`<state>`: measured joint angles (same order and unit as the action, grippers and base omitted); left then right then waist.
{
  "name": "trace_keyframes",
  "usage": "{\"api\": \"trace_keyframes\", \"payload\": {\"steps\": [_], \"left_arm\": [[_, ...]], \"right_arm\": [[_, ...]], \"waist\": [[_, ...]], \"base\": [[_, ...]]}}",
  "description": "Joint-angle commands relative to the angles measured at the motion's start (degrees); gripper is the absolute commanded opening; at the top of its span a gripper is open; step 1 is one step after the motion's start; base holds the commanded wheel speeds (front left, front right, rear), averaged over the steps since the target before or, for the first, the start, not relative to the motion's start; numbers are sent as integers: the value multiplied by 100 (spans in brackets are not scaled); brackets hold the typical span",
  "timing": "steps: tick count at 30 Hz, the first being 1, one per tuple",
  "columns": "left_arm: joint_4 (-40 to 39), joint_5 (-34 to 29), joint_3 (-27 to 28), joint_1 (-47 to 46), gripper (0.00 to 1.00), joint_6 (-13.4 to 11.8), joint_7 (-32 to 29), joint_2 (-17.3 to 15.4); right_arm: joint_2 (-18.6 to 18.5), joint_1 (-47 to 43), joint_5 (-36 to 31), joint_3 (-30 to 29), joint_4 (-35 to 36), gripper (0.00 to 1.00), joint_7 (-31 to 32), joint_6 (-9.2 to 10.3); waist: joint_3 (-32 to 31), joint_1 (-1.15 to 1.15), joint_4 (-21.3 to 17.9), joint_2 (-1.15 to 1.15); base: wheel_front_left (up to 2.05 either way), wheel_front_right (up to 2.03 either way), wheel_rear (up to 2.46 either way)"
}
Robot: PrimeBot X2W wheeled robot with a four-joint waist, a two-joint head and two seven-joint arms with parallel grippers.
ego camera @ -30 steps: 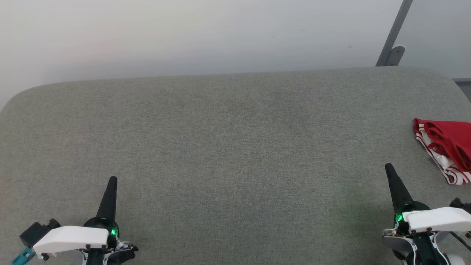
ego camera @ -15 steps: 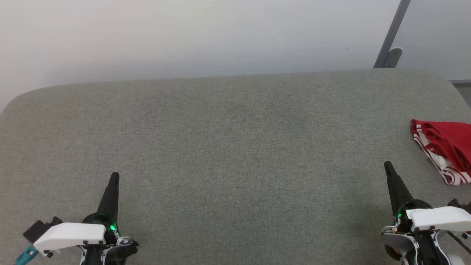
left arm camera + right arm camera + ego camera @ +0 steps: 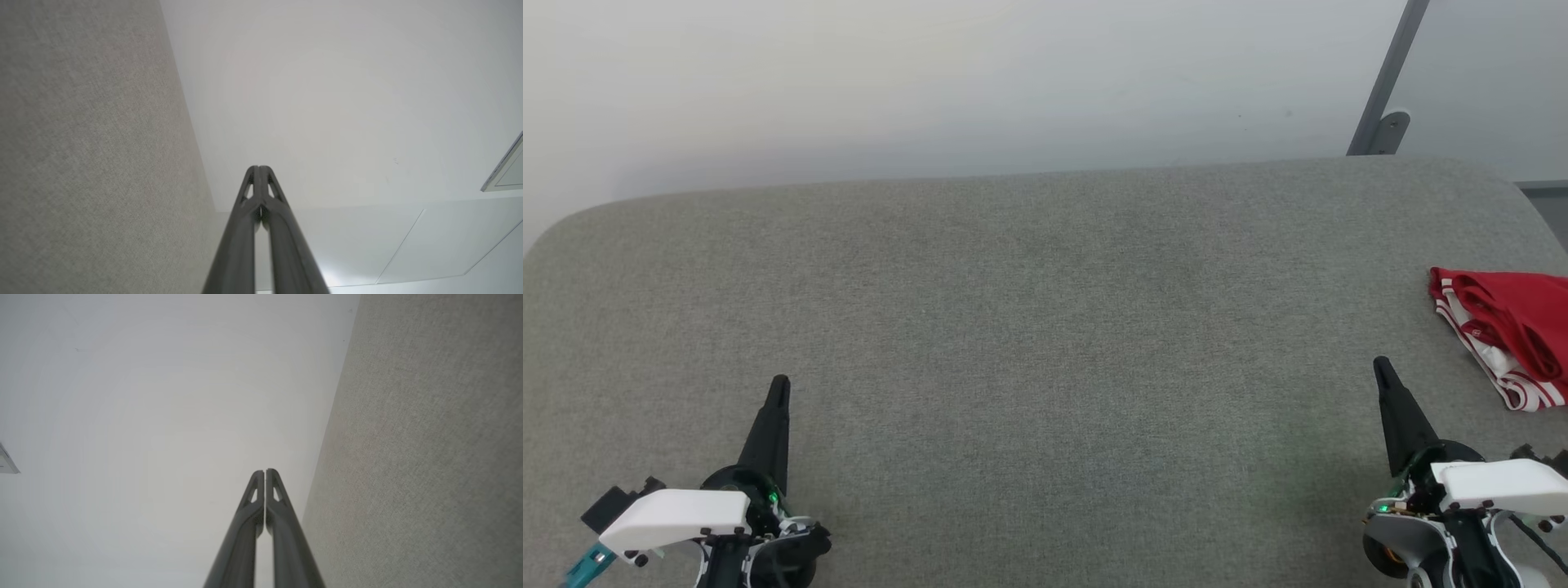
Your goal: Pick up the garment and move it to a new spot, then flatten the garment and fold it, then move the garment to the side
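The red garment (image 3: 1507, 331) lies bunched at the right edge of the grey fabric surface (image 3: 1029, 343), its white-and-red striped trim showing and part of it cut off by the head view's border. My right gripper (image 3: 1380, 367) is at the lower right, shut and empty, a short way left of and nearer than the garment. At the lower left my left gripper (image 3: 779, 384) is shut and empty too. Each wrist view shows its own fingers pressed together: left gripper (image 3: 258, 168), right gripper (image 3: 264, 472).
A pale wall (image 3: 931, 82) rises behind the surface's far edge. A grey metal post with a bracket (image 3: 1388, 98) stands at the back right. The surface's rounded corners show at the far left and far right.
The whole head picture has shifted slightly down and left, so the camera moved. Both grippers sit a little higher in view; the garment lies as before.
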<state>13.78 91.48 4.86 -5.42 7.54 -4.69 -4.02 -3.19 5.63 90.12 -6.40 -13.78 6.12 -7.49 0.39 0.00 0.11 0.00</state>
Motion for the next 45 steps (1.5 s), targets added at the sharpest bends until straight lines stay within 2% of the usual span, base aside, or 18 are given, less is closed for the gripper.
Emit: {"api": "trace_keyframes", "payload": {"steps": [1,6,45], "left_arm": [[11,73,24,-82,0,-10,-49,0],[28,220,42,-112,0,-10,-91,19],[28,150,97,-116,0,-10,-138,63]], "right_arm": [[31,88,96,-17,-23,0,38,1],[42,84,234,-25,-35,0,57,1],[41,83,236,-20,-32,0,53,0]], "waist": [[-4,0,-2,0],[-21,0,-11,0],[-21,0,-11,0]], "base": [[0,0,0],[0,0,0],[0,0,0]]}}
